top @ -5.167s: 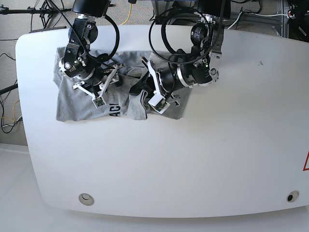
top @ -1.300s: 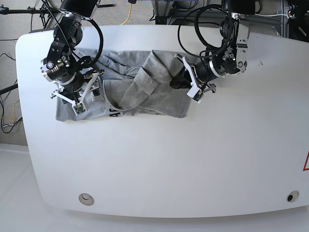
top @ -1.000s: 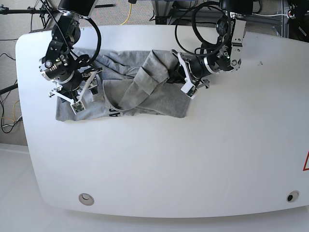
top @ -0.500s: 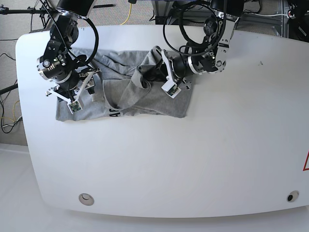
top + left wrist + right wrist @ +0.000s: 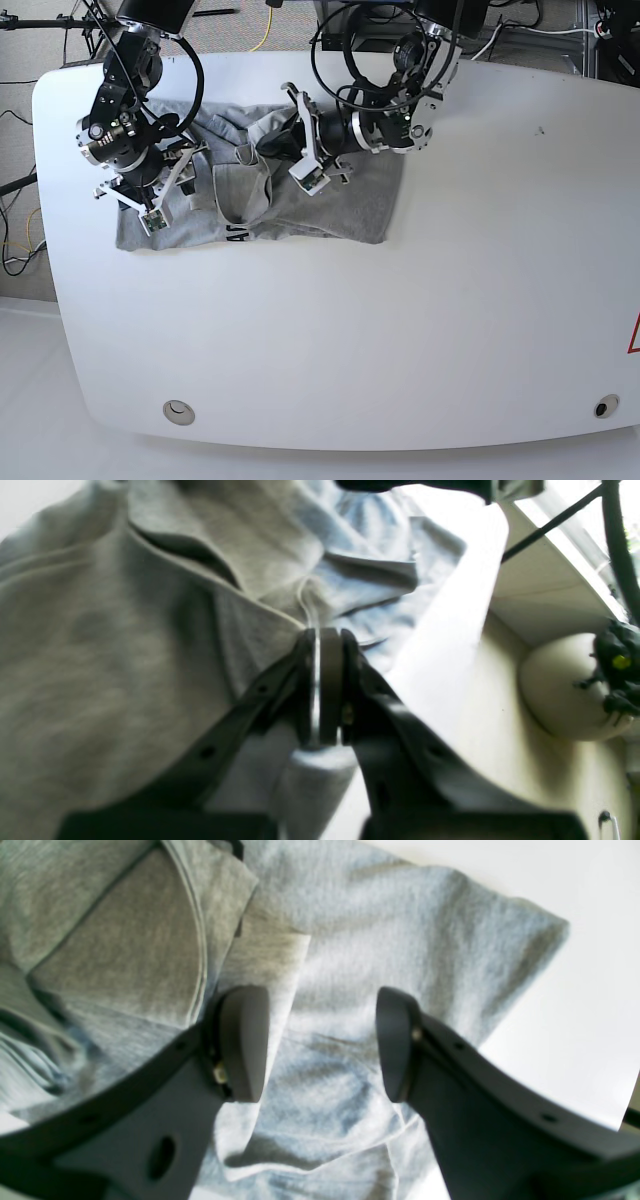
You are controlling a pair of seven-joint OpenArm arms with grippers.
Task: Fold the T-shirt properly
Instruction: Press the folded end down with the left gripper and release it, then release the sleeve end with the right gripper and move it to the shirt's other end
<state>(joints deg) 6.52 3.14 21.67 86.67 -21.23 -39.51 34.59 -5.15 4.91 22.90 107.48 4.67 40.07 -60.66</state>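
On the far-left part of the white bench the T-shirt lies as a rumpled strip, its long axis running across my base view from left to right, with a sliver of black lettering showing at its near edge. My left tool is pinched fully closed on a fold of grey cloth; the wrist view shows the fabric pressed between the pads and draping off to both sides. It holds that fold lifted above the middle of the garment, so the flap points toward the end where my right tool hangs. That one stands wide apart over the shirt's other end, gripping nothing, with cloth visible between and below its fingers. I judge the carried flap has to be laid down along the long axis, toward the right arm's side. The left arm is plainly the nearer one for that; the right could pin the cloth beneath it.
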